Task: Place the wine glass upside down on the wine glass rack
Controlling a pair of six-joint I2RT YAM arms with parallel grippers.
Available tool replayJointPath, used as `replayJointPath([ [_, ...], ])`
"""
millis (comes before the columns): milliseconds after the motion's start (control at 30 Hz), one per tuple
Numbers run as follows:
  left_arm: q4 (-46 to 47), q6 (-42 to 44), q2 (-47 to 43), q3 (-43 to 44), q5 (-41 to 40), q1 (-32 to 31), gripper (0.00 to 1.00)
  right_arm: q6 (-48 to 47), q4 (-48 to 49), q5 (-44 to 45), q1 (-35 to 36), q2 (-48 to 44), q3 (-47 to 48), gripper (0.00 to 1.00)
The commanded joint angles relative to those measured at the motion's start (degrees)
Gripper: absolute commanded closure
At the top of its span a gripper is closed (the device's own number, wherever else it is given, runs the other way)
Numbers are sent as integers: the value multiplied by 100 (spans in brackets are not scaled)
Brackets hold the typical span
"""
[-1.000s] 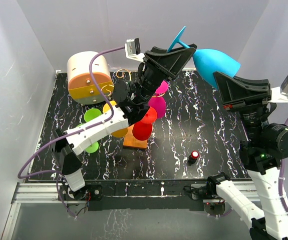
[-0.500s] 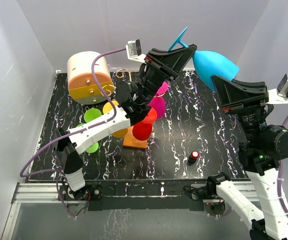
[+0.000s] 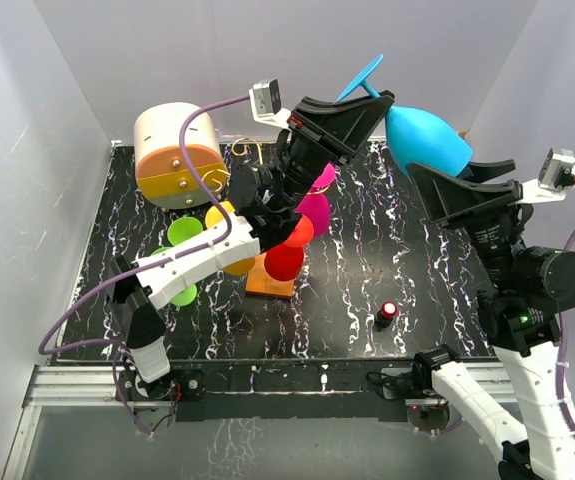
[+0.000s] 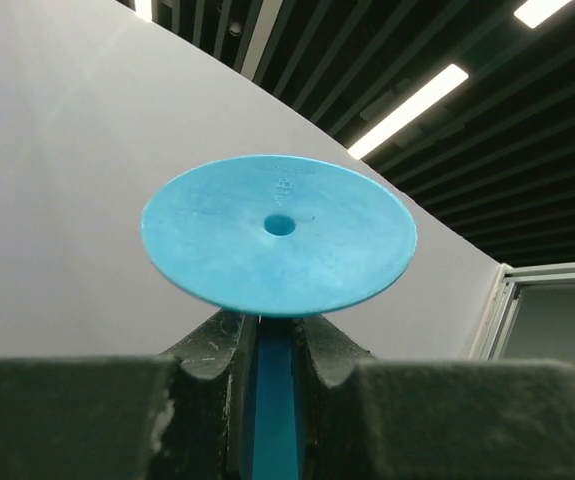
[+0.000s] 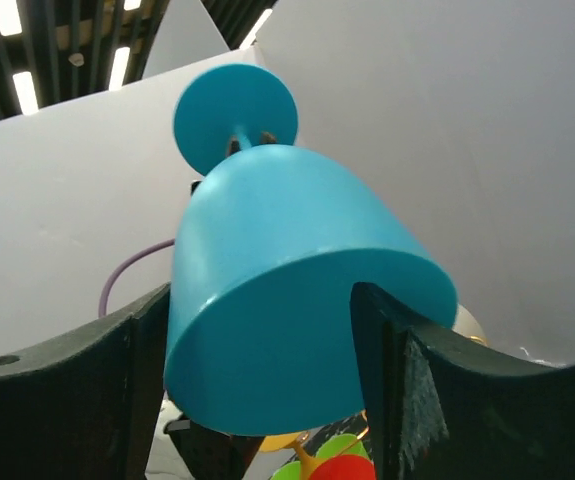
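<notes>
A blue wine glass [image 3: 425, 138] hangs tilted in the air above the back of the table, its foot [image 3: 363, 77] up and to the left. My left gripper [image 3: 377, 104] is shut on the stem just below the foot [image 4: 279, 235]. My right gripper [image 3: 439, 166] stands open, one finger outside the bowl [image 5: 277, 300] and the other at its open mouth. The wine glass rack [image 3: 270, 280], gold wire on an orange base, stands below the left arm. Red, magenta, yellow and green glasses hang on it.
A cream-and-orange drum-shaped box [image 3: 177, 155] stands at the back left of the black marbled table [image 3: 417, 260]. A small black object with a red top [image 3: 388, 314] sits near the front right. White walls enclose three sides.
My right gripper has opened off the bowl. My left gripper has shut on the stem. The glass has shifted slightly, its foot tipping up.
</notes>
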Motion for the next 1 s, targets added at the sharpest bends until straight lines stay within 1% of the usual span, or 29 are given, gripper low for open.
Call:
replayJointPath([
  [0,429,250,-556,-169,73,-47,100,-241,-525,187,-15,-106,243,30],
  [67,436,503,-787,-431,185,-45,100,-407,-912,336,-15,-211,335,25],
  [133,319,786,-1090,-796,296,-47,100,-572,-1331,469,-14,-341,418,24],
  [233,80,1167,-1575,-1385,256,-47,100,-754,-1815,550,-14,-629,397,23],
  [333,-67,1227,-1963,-1940,233,-47,100,-788,-2236,857,-22,-912,341,25],
  [433,-87,1317,-2177,-2211,472,-51,100,-886,-2749,1344,-21,-1086,438,25],
  [500,-161,1469,-2359,-2288,624,-50,100,-959,-3066,1754,-23,-1143,624,24],
  [567,-371,1647,-2399,-2290,810,-47,100,-1079,-3286,1898,-21,-1040,862,23],
  [800,-1181,2442,-2362,-2155,1774,-47,100,-1190,-3822,1323,-21,-312,1953,23],
  [867,-1373,2725,-2346,-2110,1974,-47,100,-1204,-3837,978,-22,-152,2207,23],
  [967,-1839,3260,-2281,-1880,2291,-47,100,-1265,-3740,80,-21,117,2548,24],
])
